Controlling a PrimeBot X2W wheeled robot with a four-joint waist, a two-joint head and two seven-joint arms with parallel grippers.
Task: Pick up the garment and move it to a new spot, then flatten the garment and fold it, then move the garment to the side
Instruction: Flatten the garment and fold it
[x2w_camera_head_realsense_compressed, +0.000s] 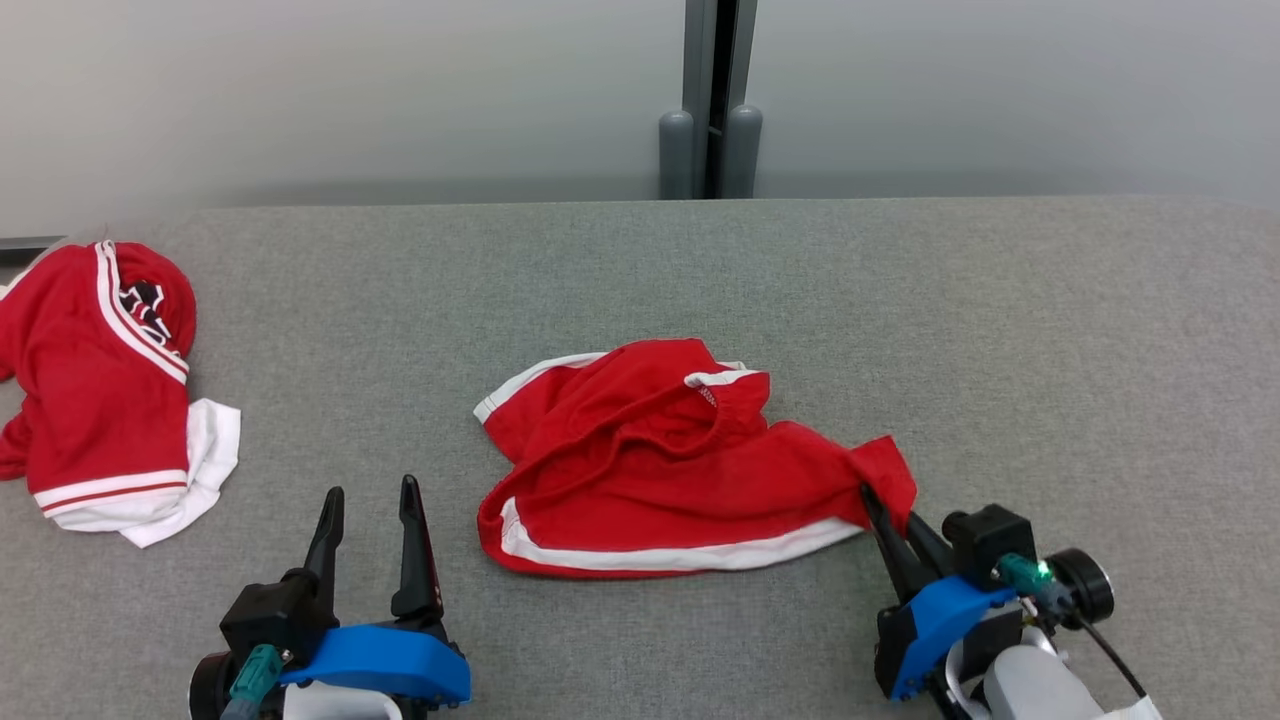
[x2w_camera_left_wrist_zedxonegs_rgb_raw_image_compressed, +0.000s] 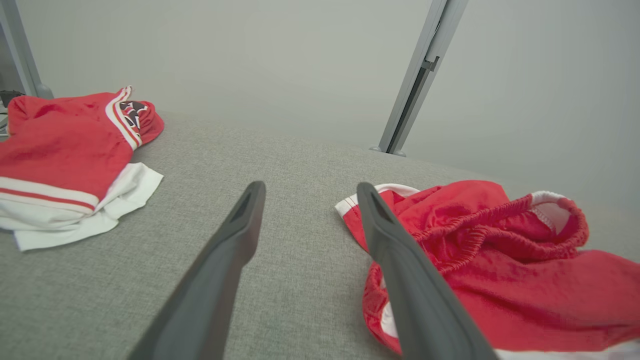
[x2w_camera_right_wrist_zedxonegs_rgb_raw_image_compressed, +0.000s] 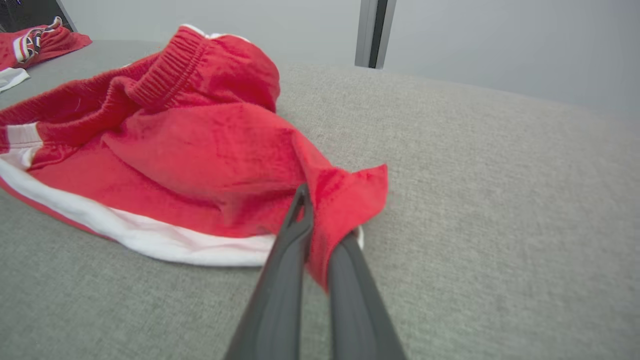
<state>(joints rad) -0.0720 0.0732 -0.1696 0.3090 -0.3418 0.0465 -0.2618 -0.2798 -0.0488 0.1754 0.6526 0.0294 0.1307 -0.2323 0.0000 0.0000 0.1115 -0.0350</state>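
The garment (x2w_camera_head_realsense_compressed: 650, 460) is a pair of red shorts with white trim, crumpled in the middle of the grey table (x2w_camera_head_realsense_compressed: 700, 270). My right gripper (x2w_camera_head_realsense_compressed: 885, 510) is shut on the garment's right corner, which folds over its fingers. In the right wrist view that corner of the garment (x2w_camera_right_wrist_zedxonegs_rgb_raw_image_compressed: 345, 200) is pinched in the right gripper (x2w_camera_right_wrist_zedxonegs_rgb_raw_image_compressed: 322, 225). My left gripper (x2w_camera_head_realsense_compressed: 370, 495) stands open near the front edge, left of the garment, holding nothing. In the left wrist view the left gripper (x2w_camera_left_wrist_zedxonegs_rgb_raw_image_compressed: 307, 192) has bare table between its fingers, and the garment (x2w_camera_left_wrist_zedxonegs_rgb_raw_image_compressed: 500, 260) lies to the right.
A second red and white piece of clothing (x2w_camera_head_realsense_compressed: 100, 390) lies bunched at the table's far left, also in the left wrist view (x2w_camera_left_wrist_zedxonegs_rgb_raw_image_compressed: 70, 155). A grey post (x2w_camera_head_realsense_compressed: 710, 110) stands behind the table's back edge against a pale wall.
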